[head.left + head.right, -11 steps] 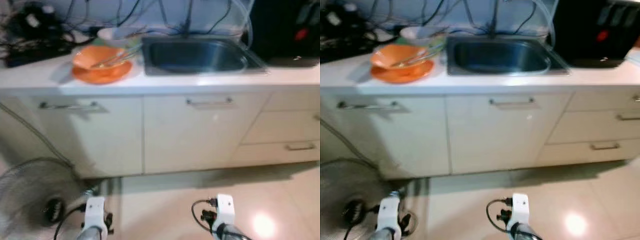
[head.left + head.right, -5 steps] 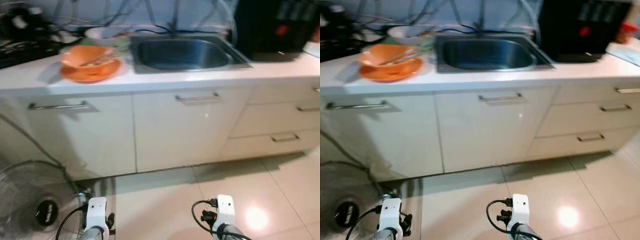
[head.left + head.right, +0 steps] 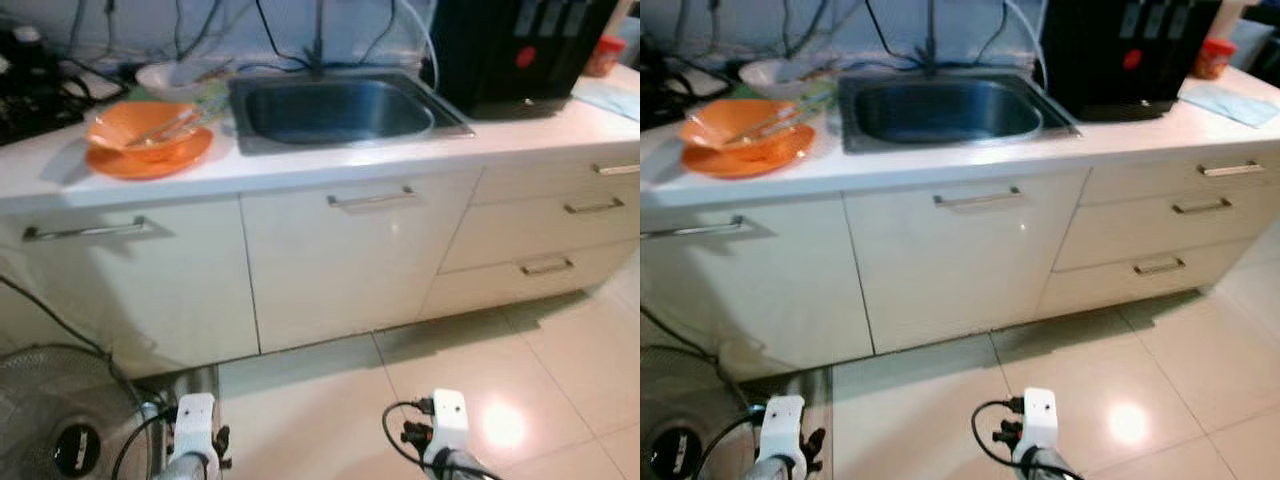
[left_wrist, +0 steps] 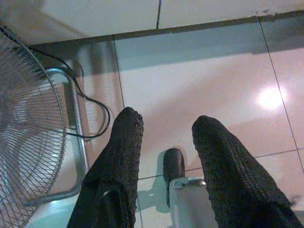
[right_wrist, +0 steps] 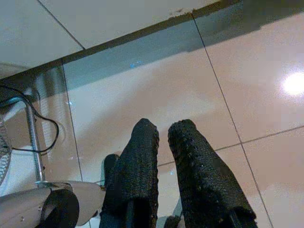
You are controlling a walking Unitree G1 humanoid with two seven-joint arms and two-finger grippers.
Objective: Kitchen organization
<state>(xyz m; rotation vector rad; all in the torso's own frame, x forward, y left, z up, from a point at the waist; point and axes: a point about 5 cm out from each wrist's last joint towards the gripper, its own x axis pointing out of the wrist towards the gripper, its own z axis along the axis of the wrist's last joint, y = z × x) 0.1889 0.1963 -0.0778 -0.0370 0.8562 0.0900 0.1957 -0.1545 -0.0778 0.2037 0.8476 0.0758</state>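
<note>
An orange bowl holding utensils sits on an orange plate at the left of the white countertop. To its right lies a steel sink, with a white bowl behind the orange one. Both arms hang low over the floor, well below the counter. My left gripper is open over the tiles with nothing between its fingers. My right gripper is shut and empty, its fingers nearly touching.
A black appliance stands right of the sink, with a red container and a blue cloth beyond it. Cabinet doors and drawers front the counter. A floor fan and its cable are at the lower left. Cables hang behind the sink.
The camera has swung right and the picture has sharpened: the drawers, the black appliance and the red container have come further into view. Both arms still hang as before.
</note>
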